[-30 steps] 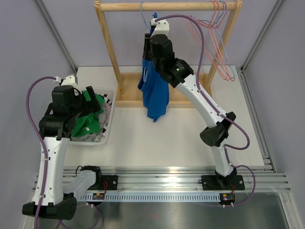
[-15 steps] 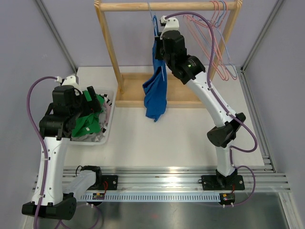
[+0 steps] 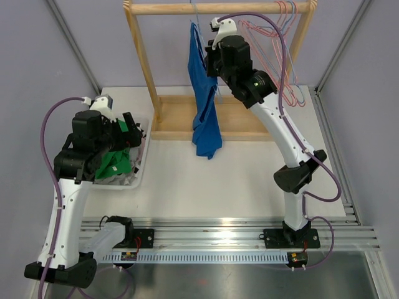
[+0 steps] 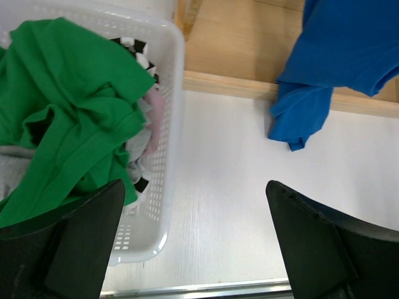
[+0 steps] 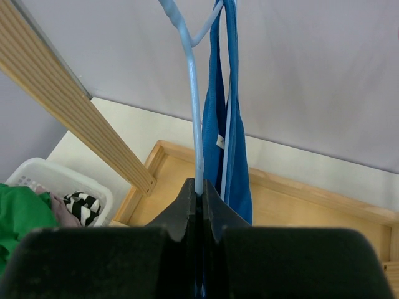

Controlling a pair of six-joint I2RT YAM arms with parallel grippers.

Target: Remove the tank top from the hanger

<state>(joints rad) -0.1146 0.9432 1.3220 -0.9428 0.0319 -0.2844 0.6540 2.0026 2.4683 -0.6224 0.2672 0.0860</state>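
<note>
A blue tank top (image 3: 202, 103) hangs on a pale blue wire hanger (image 3: 197, 23) from the wooden rail (image 3: 218, 7) of the rack. In the right wrist view the hanger's wire (image 5: 190, 93) runs down into my right gripper (image 5: 201, 190), whose jaws are shut on it; the tank top (image 5: 234, 156) drapes just right of the wire. From above, the right gripper (image 3: 211, 59) sits against the garment's upper right side. My left gripper (image 4: 193, 193) is open and holds nothing, hovering over the table between basket and rack; from above it (image 3: 134, 128) is over the basket's right rim.
A white basket (image 3: 138, 174) at the left holds a green garment (image 4: 68, 112) and other clothes. Several pink wire hangers (image 3: 283, 56) hang at the rail's right end. The rack's wooden base frame (image 3: 243, 124) lies under the tank top.
The right gripper has shut on the hanger wire and shifted right along the rail; the tank top's upper part now slants out to the left of the gripper. The left arm has turned slightly toward the rack.
</note>
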